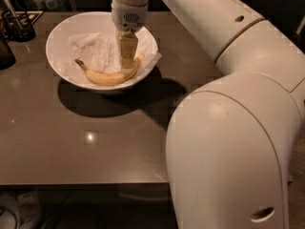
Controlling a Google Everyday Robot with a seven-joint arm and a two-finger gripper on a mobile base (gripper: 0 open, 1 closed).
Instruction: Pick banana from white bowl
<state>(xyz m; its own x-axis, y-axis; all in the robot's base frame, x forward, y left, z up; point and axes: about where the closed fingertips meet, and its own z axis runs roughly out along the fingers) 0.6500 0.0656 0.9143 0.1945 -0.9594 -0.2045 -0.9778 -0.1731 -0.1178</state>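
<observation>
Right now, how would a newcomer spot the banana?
On the brown table, find the white bowl at the back left. The banana lies along its near side on crumpled paper, the gripper at its right end. It is the only yellow, curved thing there, with a dark stem at its left end.

The cream end effector (127, 66) hangs in the white bowl (58, 36) over the yellow, brown-stemmed banana (107, 78).
</observation>
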